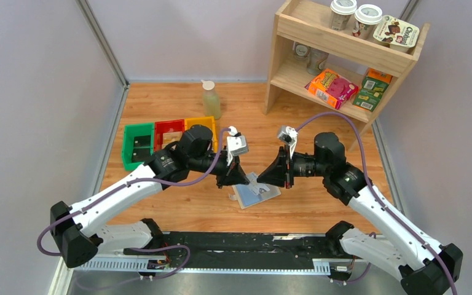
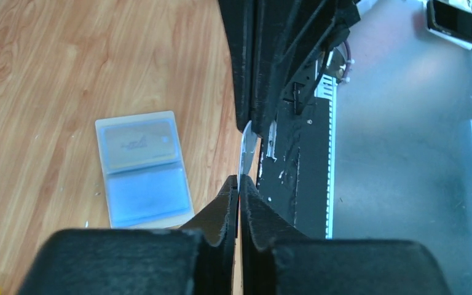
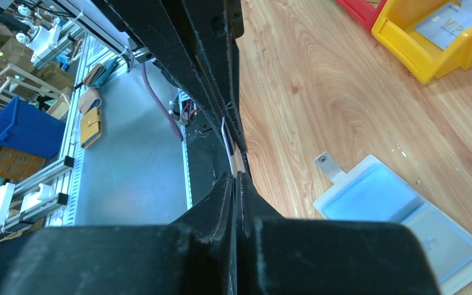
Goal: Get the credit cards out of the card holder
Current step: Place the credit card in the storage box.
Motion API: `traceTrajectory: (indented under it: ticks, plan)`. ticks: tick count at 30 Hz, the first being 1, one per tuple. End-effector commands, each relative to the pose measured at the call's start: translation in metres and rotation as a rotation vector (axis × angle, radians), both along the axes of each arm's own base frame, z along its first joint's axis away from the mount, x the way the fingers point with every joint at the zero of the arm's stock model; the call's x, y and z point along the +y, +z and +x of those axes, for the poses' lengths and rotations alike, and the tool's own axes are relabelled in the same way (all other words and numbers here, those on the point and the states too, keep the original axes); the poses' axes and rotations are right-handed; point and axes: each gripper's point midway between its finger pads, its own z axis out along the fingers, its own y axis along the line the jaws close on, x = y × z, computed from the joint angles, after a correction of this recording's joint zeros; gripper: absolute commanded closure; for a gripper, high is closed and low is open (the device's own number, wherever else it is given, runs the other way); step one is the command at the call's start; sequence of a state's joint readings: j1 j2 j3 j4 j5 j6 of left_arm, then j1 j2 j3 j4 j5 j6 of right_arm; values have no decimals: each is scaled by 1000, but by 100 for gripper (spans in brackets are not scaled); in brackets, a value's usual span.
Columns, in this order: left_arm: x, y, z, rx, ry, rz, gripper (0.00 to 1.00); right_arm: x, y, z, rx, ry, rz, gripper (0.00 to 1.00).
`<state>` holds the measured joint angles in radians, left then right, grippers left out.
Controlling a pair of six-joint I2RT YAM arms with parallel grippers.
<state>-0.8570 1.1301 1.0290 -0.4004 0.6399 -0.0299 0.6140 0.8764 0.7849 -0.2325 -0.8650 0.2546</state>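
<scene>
The card holder (image 1: pixel 257 192) lies open on the wood table, pale blue-grey inside up. It also shows in the left wrist view (image 2: pixel 142 169) and the right wrist view (image 3: pixel 399 215). A tan-gold card (image 2: pixel 138 144) sits in one panel, and the other panel looks empty. My left gripper (image 1: pixel 243 178) and right gripper (image 1: pixel 264 178) meet tip to tip high above the holder. A thin silvery credit card (image 2: pixel 246 150), seen edge-on, spans between them and also shows in the right wrist view (image 3: pixel 228 141). The left gripper (image 2: pixel 239 184) and the right gripper (image 3: pixel 236 178) are both shut on it.
Green (image 1: pixel 138 144), red (image 1: pixel 169 130) and yellow (image 1: pixel 201 123) bins stand at the back left; the yellow bin (image 3: pixel 436 43) holds a card. A bottle (image 1: pixel 211 98) stands behind them. A wooden shelf (image 1: pixel 338 55) with groceries is at the back right.
</scene>
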Motion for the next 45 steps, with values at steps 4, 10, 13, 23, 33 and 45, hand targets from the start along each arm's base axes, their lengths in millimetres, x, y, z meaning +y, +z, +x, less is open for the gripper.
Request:
traceTrajectory:
  ticks: [4, 10, 13, 23, 33, 45]
  plan:
    - [-1, 16, 9, -24, 19, -31, 100, 0, 25, 17, -77, -73, -18, 59]
    - [43, 0, 73, 16, 436, 15, 100, -11, 17, 46, -9, -278, -126, 12]
    - [81, -7, 108, 50, 669, 11, 100, -19, 0, 62, 47, -390, -196, 7]
    - [172, -57, 188, 218, 1200, 12, 100, -55, -58, 108, 158, -732, -427, 0]
    - [190, -104, 243, 325, 1328, 45, 100, -61, -92, 124, 223, -801, -555, 0]
    - [179, -132, 272, 374, 1302, 82, 53, -72, -141, 122, 287, -802, -648, 0]
